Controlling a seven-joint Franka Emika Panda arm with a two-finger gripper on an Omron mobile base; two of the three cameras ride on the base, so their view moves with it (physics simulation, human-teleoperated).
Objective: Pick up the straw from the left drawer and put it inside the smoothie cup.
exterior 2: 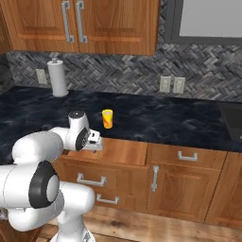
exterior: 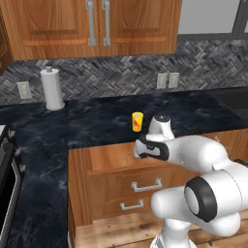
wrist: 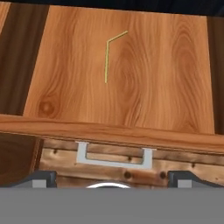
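While the arm hangs over the open drawer: gripper (wrist: 112,177) has its fingers spread wide, nothing between them.
Gripper place: above the front edge of the left drawer (wrist: 175,96), looking down into it; the silver bar handle (wrist: 114,158) sits just ahead of the fingertips.
Straw: the straw (wrist: 106,61) lies flat on the drawer bottom, beyond the handle and front edge, toward the back, slightly left of the gripper's centre line.
Long axis: runs away from the gripper, the short bent tip at the far end turning right.
Judgement: fingers should straddle the straw's thin width.
Base views add: smoothie cup (exterior: 137,121) stands upright on the dark tabletop (exterior: 97,126), just behind the drawer.
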